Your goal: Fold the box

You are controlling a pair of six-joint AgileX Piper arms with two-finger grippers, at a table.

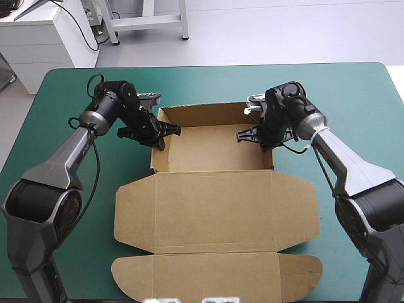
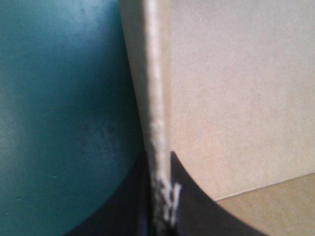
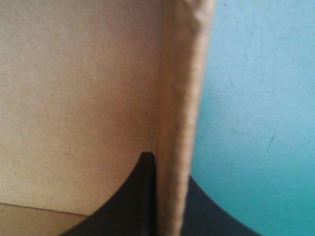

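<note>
Listing one brown box [image 1: 214, 196], lid flat, on the teal-green surface [image 1: 353, 95]. We record left end effector [image 1: 161, 140] clamped on its left wall, right end effector [image 1: 266, 142] on its right.

Box [image 3: 74, 98]: brown board, one raised wall seen edge-on. The box's broad plain floor lies on one side of the edge, and a strip of board meets that floor close to the gripper.
Right gripper [image 3: 167, 169]: black fingers [image 3: 130, 206] all but closed, one on each side of the wall edge, pinching it.
Cover [image 3: 261, 123]: teal-green, on the outer side of the wall edge, with faint scuff lines.
</note>
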